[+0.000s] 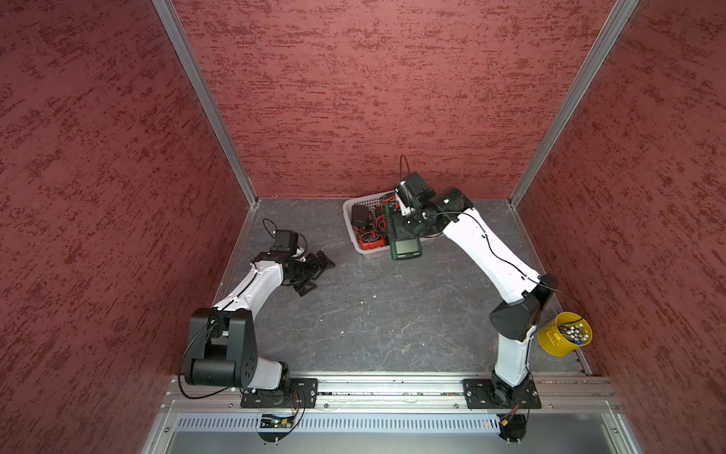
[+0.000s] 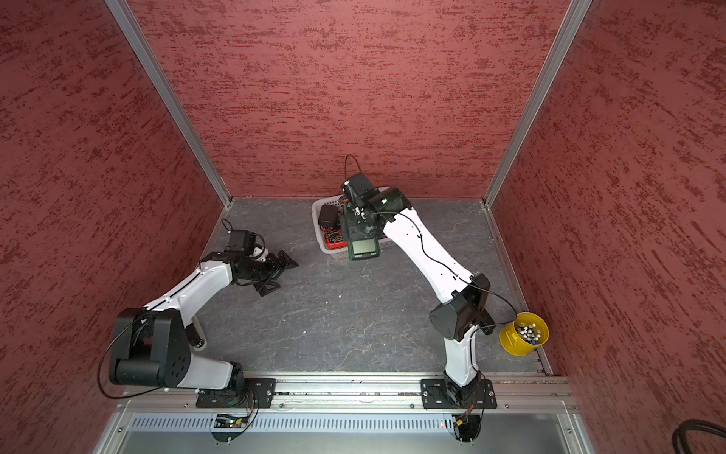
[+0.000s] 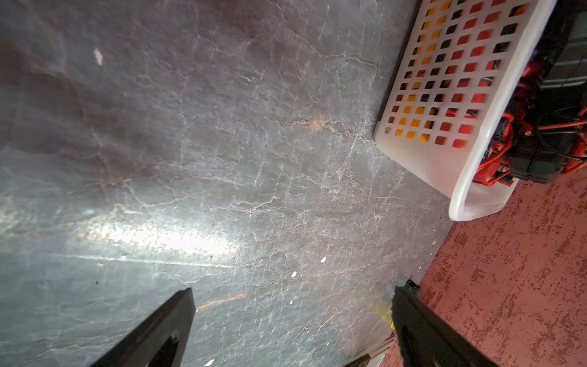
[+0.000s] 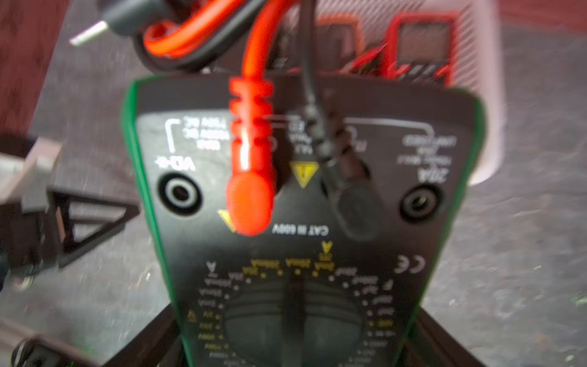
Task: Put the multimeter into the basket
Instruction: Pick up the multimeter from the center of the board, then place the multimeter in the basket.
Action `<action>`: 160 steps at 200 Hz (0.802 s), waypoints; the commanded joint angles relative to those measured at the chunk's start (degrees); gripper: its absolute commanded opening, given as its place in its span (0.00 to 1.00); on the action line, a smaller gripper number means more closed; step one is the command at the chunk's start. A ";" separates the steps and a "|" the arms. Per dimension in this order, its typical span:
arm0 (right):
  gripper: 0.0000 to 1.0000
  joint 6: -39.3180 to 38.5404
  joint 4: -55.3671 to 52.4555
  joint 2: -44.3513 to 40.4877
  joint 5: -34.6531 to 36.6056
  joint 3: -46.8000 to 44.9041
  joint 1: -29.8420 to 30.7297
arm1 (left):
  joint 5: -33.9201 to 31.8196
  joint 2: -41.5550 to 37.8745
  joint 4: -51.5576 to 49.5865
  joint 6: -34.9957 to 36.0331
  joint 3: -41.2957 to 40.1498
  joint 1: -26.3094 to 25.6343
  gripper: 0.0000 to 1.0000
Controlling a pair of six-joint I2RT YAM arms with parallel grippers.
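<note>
The multimeter (image 1: pixel 406 247) (image 2: pixel 363 247) is green-edged with a black face and a grey screen. My right gripper (image 1: pixel 410 222) (image 2: pixel 359 224) is shut on its sides. The multimeter hangs in the air high above the near rim of the white basket (image 1: pixel 347 218) (image 2: pixel 316 220), with its screen end sticking out past the rim. In the right wrist view its dial sits between my jaws (image 4: pixel 298 333), with red and black leads plugged in. My left gripper (image 1: pixel 320 276) (image 2: pixel 283 277) (image 3: pixel 293 294) is open and empty, low over the table to the left of the basket (image 3: pixel 428 165).
A red multimeter (image 1: pixel 369 240) and a black one (image 1: pixel 359 216) lie in the basket with tangled leads. A yellow cup (image 1: pixel 563 334) (image 2: pixel 524 333) with small parts stands at the right edge beside my right arm. Red walls enclose three sides.
</note>
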 commanded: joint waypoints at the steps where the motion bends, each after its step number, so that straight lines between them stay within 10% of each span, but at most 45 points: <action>1: 0.23 -6.72 1.91 4.54 -0.07 5.76 -5.03 | -0.95 0.66 -0.35 -0.40 3.05 0.35 1.00; 66: 0.25 -10.97 14.77 15.71 -4.52 12.44 -16.15 | -2.31 -0.22 -0.35 -0.67 4.51 0.32 1.00; 160: 0.28 -14.99 20.18 27.99 -8.19 19.91 -16.88 | -4.27 0.54 -0.27 -1.84 4.38 0.11 1.00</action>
